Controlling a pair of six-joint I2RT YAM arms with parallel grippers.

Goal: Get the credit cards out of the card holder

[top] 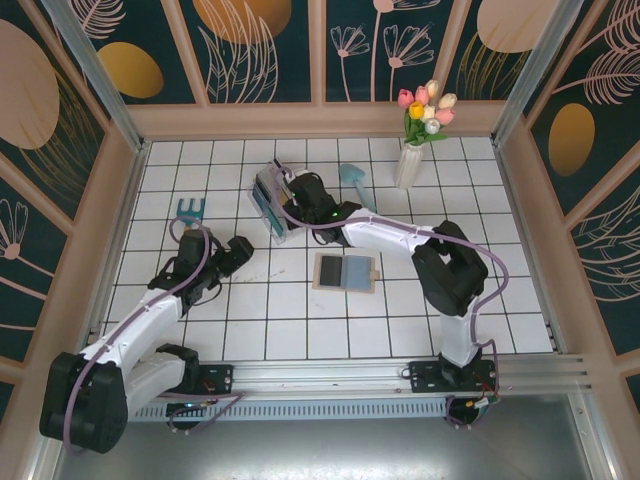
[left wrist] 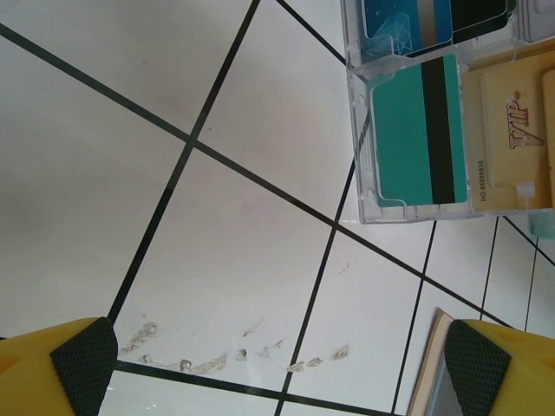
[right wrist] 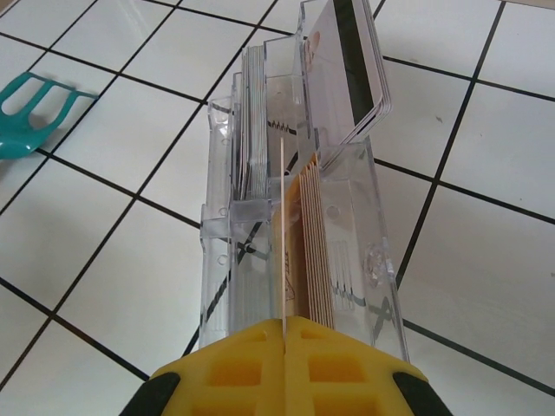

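- left arm [top: 150, 312] and right arm [top: 385, 235]: white link shells, bulky black joint housings
- lilac cable [top: 200, 262] runs along each arm
- left gripper [left wrist: 277, 360]: yellow fingers [left wrist: 43, 377], black cross-hatched pads [left wrist: 84, 354]
- right gripper [right wrist: 284, 347]: yellow moulded fingers, recessed pockets, black trim at outer corners
- black bases bolted to aluminium rail [top: 330, 375]

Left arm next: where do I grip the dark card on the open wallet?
Probably its left edge, approached low from the left with the open left gripper. The dark card lies flat on the wallet's left half, so only an edge can be pinched.
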